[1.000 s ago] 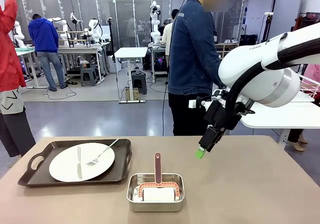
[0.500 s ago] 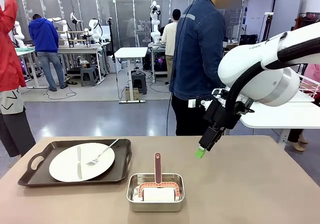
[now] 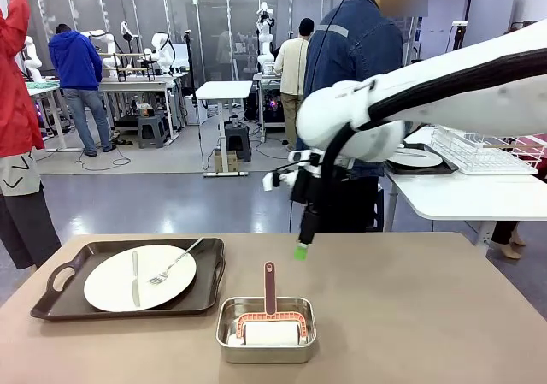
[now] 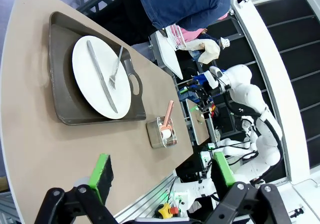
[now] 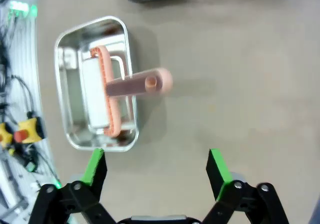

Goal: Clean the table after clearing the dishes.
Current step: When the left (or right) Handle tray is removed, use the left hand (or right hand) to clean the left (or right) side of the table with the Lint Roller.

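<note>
On the tan table [image 3: 427,316], at the left, a white plate [image 3: 139,278] with a knife and fork lies on a dark handled tray [image 3: 60,274]. My right gripper [image 3: 301,249] hangs open above the table, just behind and right of a steel pan [image 3: 267,341]. In the right wrist view the gripper [image 5: 155,169] is open and empty, with the pan [image 5: 67,84] and its pink-handled roller [image 5: 145,83] ahead of the fingers. My left gripper [image 4: 162,171] is open, high over the table edge, looking at the tray [image 4: 65,94] and plate [image 4: 97,79].
A person in a denim jacket [image 3: 355,50] stands behind the far edge, by a white side table [image 3: 479,197] holding a wire rack [image 3: 487,151] and another plate on a tray [image 3: 416,158]. The right half of the tan table is bare.
My right arm has swung left from the table's right-centre to just behind the pan's handle. The person has stepped right, toward the white table.
</note>
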`<action>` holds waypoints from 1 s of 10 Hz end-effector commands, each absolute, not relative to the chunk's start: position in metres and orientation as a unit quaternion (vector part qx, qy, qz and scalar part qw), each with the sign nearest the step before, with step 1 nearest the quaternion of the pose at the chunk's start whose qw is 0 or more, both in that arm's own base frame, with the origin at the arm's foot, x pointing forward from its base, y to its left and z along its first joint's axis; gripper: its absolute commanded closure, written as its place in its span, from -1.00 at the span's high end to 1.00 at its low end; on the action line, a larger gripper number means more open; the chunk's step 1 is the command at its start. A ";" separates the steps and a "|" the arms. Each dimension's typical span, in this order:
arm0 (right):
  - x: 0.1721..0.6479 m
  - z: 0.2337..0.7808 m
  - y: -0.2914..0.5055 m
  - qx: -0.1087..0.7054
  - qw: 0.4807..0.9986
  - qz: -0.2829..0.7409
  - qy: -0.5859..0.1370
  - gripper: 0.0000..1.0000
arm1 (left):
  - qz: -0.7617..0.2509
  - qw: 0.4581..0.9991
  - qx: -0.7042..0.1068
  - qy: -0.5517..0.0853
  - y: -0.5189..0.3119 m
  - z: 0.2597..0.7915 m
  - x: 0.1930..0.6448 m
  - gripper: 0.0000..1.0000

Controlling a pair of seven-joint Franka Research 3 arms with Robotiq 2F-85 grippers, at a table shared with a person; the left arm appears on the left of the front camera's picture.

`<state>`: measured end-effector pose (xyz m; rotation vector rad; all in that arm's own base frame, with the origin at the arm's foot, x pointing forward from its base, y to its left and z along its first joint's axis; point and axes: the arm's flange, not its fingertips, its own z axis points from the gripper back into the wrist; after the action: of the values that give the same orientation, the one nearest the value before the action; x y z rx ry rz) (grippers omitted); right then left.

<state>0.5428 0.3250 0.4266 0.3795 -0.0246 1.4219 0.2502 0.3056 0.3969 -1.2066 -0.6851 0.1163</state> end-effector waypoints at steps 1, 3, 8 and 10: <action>0.566 0.421 0.352 0.178 0.688 0.703 0.023 1.00 | 0.053 0.766 -0.557 -0.318 0.307 0.398 0.247 1.00; 0.569 0.411 0.375 0.183 0.664 0.722 0.061 1.00 | 0.053 0.766 -0.557 -0.318 0.307 0.398 0.247 1.00; 0.595 0.390 0.413 0.211 0.629 0.729 0.168 1.00 | 0.053 0.766 -0.557 -0.318 0.307 0.398 0.247 1.00; 0.602 0.385 0.429 0.229 0.618 0.720 0.219 1.00 | 0.053 0.766 -0.557 -0.318 0.307 0.398 0.247 1.00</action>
<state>0.5740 0.4021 0.3728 0.5391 0.4318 1.6720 0.2501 0.3057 0.3968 -1.2066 -0.6852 0.1164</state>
